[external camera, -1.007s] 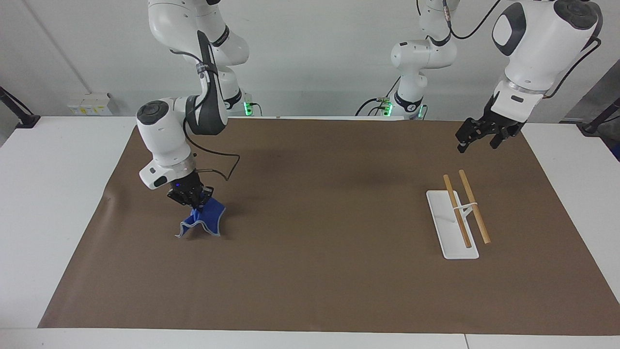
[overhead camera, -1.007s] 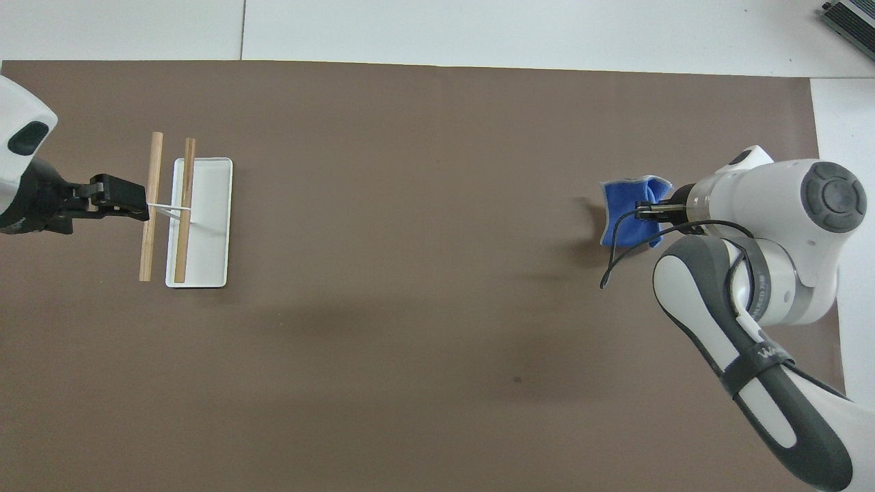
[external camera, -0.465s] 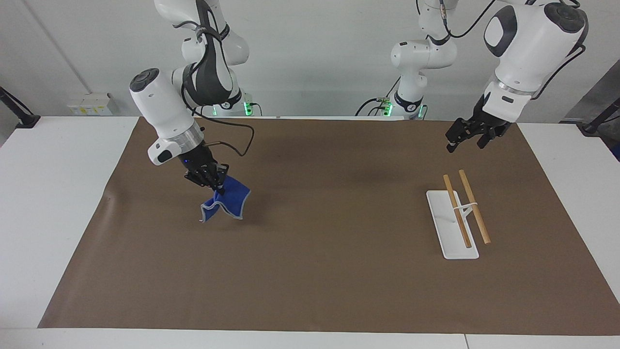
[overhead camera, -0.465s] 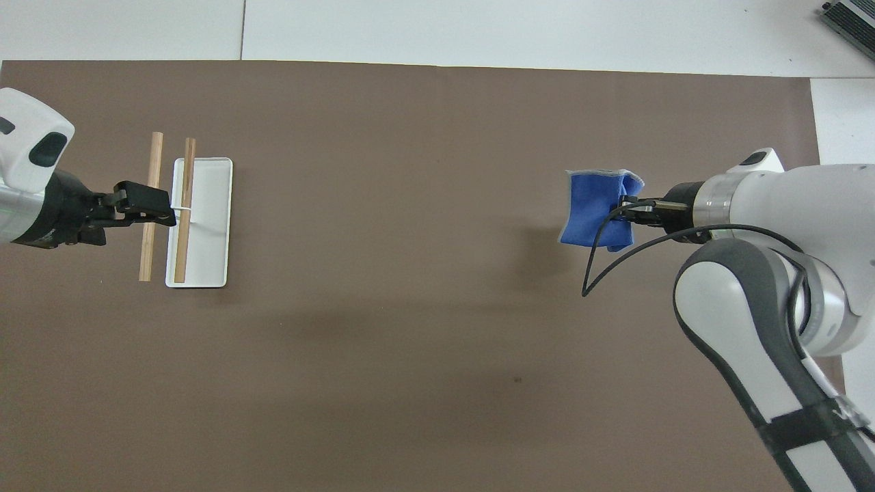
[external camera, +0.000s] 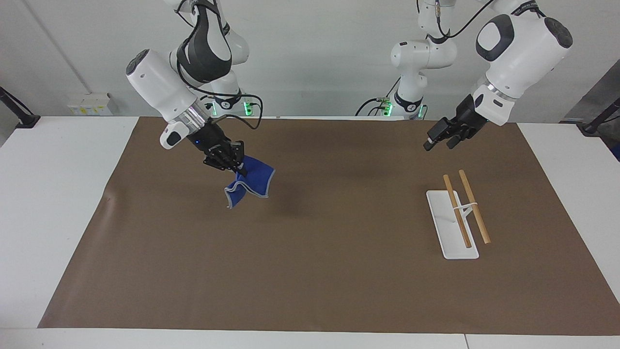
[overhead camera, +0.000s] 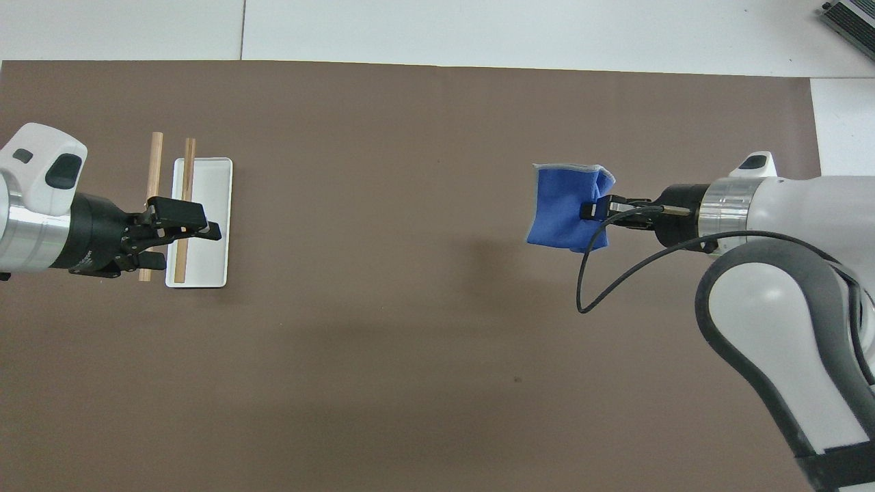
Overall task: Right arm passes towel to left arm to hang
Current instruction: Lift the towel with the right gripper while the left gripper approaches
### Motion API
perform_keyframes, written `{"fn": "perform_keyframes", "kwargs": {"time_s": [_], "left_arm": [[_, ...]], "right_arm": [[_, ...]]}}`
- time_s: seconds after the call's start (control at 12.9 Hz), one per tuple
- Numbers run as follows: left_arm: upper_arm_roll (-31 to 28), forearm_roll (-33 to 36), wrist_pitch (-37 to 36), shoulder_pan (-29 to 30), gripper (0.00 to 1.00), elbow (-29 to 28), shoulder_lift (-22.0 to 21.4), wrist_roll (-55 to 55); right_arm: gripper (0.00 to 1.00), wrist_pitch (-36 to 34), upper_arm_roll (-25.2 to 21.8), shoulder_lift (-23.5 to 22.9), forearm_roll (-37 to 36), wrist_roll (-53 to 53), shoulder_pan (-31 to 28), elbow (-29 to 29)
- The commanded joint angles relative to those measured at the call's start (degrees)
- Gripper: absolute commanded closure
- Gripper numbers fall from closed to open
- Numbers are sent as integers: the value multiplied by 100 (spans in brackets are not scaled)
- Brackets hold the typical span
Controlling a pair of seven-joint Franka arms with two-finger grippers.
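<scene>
Holding one towel (external camera: 249,184)

right gripper (external camera: 231,162) clamping blue towel (external camera: 249,185) above brown mat (external camera: 329,271), left gripper (external camera: 438,138) open over mat

A robotics lab: two white robot arms (external camera: 193,48) bolted along the top of the frame, a bare white wall, a white table (external camera: 48,203) under a brown mat (external camera: 310,271), cables trailing
</scene>
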State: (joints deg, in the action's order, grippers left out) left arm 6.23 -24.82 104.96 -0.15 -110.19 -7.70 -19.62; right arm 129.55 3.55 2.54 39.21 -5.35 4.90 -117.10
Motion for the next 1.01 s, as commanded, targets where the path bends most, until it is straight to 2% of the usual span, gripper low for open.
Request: {"fn": "perform_keyframes", "kwargs": {"time_s": [0.0,0.23,0.39,0.62,0.93], "left_arm": [[-35,-732,463,-265,0,-372,-259,-593],[-35,-1374,1357,-1002,0,-486,-250,-1471],[-35,-1752,2200,-1433,0,-705,-233,-1658],[-35,-2184,3002,-1873,0,-908,-136,-1650],[-35,-2545,4592,-2760,0,-917,592,-1650]], "right_arm": [[100,368,14,-113,498,85,334,91],[100,1158,14,-376,1114,578,871,188],[100,1388,14,-535,1325,763,1135,319],[100,1538,14,-685,1431,1070,1399,469],[100,1547,14,-693,1458,1886,1785,566]]}}
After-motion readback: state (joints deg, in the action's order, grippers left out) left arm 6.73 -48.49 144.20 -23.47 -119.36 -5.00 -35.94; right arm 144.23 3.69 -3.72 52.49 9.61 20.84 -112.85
